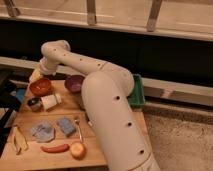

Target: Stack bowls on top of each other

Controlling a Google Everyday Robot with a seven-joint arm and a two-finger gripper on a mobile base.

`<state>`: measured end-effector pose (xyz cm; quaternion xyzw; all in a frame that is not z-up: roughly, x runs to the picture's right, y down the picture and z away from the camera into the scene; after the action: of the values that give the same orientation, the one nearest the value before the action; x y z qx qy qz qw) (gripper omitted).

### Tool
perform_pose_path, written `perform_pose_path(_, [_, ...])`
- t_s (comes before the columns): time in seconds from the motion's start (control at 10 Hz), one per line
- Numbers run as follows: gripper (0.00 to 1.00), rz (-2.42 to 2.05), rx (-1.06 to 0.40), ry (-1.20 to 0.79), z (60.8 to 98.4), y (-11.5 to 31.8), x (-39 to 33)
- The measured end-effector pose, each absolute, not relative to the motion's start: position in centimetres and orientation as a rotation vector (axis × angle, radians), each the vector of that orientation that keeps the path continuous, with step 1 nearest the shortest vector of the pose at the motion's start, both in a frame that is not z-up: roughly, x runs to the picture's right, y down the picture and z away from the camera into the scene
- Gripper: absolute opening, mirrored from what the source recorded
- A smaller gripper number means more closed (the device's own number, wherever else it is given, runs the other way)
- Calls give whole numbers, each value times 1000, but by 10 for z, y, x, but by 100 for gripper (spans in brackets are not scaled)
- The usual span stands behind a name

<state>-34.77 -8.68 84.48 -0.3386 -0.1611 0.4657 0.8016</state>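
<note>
Far left, my gripper [35,75]: spread wide, empty, at the far-left rim of the orange-red bowl [41,87].
metal cup [34,103], white cup [51,101]: just in front of that bowl.
purple bowl [73,83]: right of it, apart; my arm [107,110] crowds its right side.
green bin [138,92]: half hidden behind my arm.

Down at lower left a pale wooden tabletop [35,161] is picked out in warm, dim light, and a speckled grey floor [182,142] is spread to its right. Behind it, a broad dark panel [165,56] is stretched right across the room, edged below by a light ledge [175,92]. Up top, a brighter band is broken by upright metal posts [91,11].
</note>
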Motion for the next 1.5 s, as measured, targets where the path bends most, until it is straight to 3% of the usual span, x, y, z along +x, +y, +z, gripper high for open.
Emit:
perform_pose_path(0.7, [80, 1014, -720, -329, 869, -66, -337])
perform_pose_path(0.8, [80, 1041, -740, -334, 895, -62, -343])
perform_pose_path(1.1, [80, 1078, -764, -332, 927, -56, -358])
perform_pose_path(1.5, [80, 1096, -775, -316, 943, -50, -365])
